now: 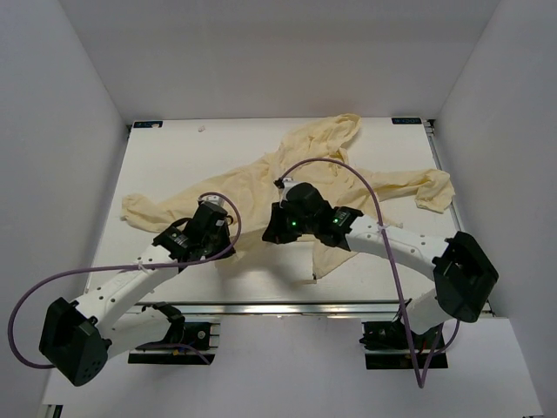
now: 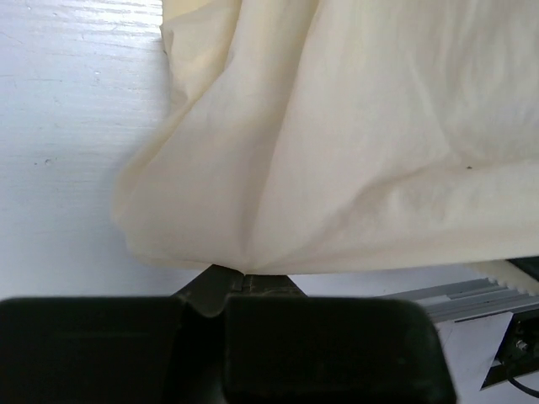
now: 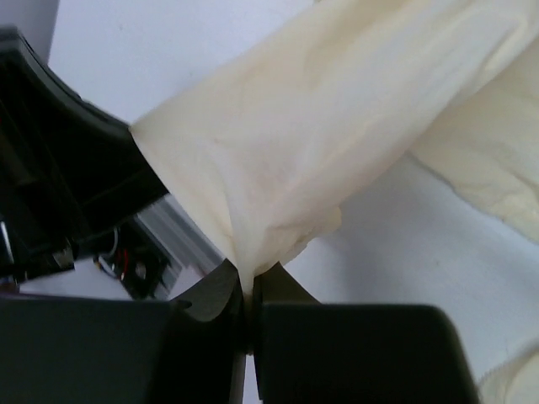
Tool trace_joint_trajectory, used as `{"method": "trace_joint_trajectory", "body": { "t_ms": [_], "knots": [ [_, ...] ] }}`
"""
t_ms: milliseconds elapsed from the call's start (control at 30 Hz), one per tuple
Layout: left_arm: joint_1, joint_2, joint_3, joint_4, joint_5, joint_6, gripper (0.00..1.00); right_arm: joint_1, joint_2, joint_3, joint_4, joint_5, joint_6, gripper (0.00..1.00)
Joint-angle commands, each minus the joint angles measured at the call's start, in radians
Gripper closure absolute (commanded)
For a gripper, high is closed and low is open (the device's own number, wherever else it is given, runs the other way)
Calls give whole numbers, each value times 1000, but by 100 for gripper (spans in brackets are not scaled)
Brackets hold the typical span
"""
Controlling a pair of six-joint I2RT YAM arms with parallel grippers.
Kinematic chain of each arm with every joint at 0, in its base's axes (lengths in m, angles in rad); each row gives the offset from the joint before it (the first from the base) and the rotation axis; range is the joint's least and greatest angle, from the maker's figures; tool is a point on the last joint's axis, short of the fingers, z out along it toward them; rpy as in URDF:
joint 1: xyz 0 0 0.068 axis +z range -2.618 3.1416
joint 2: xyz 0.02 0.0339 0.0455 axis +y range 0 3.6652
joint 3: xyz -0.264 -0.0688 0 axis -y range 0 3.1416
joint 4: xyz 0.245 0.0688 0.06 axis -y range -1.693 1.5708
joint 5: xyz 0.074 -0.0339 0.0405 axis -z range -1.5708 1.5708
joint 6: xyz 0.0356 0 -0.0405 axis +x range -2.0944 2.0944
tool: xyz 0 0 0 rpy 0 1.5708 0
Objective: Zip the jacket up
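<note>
Two grippers, one jacket [image 1: 261, 185], and both of them have cloth in their teeth. From the overhead view the cream garment sprawls across the white table [image 1: 174, 148], hood [image 1: 335, 131] up at the top centre, one sleeve [image 1: 144, 209] trailing off to the left of frame, the other sleeve [image 1: 418, 185] stretched out to the right. Both wrists meet low in the middle of that view, side by side over the jacket's lower part, the left arm reaching in from bottom left and the right arm sweeping in from bottom right, with a purple cable [image 1: 348, 165] arching over the fabric. Down to the left wrist camera: the left gripper [image 2: 244, 284] sits at bottom centre with its jaws pressed together on a bunched fold of the jacket, and the cloth fans up and out from that pinch to fill most of the frame, bare table showing at upper left and a metal rail [image 2: 480, 295] at lower right. Over to the right wrist camera: the right gripper [image 3: 250, 290] is likewise clamped, jaws tight on a narrow gather of cream fabric at bottom centre, the material rising from the pinch and spreading toward the upper right. A second layer of the jacket lies flat on the table at the right edge. Zipper teeth show at the lower right edge of the left wrist view, but no pull can be made out in any view.
</note>
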Motion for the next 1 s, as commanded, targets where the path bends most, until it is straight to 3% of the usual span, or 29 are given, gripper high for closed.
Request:
{"method": "trace_joint_trajectory", "body": {
  "t_ms": [0,133,233,300,333,467,533,567,600,667,700,767,867,900,967],
  "knots": [
    [8,-20,12,-87,-62,-8,100,-39,-31,15,-288,-66,-62,100],
    [8,-1,21,-183,-126,-68,100,-154,-94,-79,-293,-228,-102,100],
    [8,61,22,-216,-134,-105,100,-240,-105,-142,-290,-265,-134,100],
    [8,116,21,-205,-124,-99,100,-269,-95,-157,-292,-261,-166,95],
    [8,134,24,-191,-116,-91,100,-280,-74,-150,-299,-226,-206,87],
    [8,204,58,-190,-94,-66,100,-282,7,-101,-348,-50,-267,71],
    [8,219,79,-211,-97,-51,100,-282,21,-85,-356,-20,-278,67],
    [8,220,84,-219,-104,-51,98,-282,12,-87,-347,-25,-275,61],
    [8,213,87,-220,-105,-45,96,-282,0,-87,-336,-31,-278,41],
    [8,204,93,-222,-104,-43,92,-283,-40,-84,-330,-40,-286,30],
    [8,196,99,-220,-94,-37,86,-282,-51,-81,-335,-29,-286,23],
    [8,176,110,-210,-78,-33,77,-282,-85,-62,-370,15,-288,21],
    [7,148,125,-167,-9,13,55,-282,-141,-71,-413,67,-272,20],
    [7,139,128,-144,25,36,44,-283,-182,-81,-422,125,-255,18],
    [7,135,136,-125,57,49,35,-282,-229,-116,-459,179,-225,11]
  ]
}}
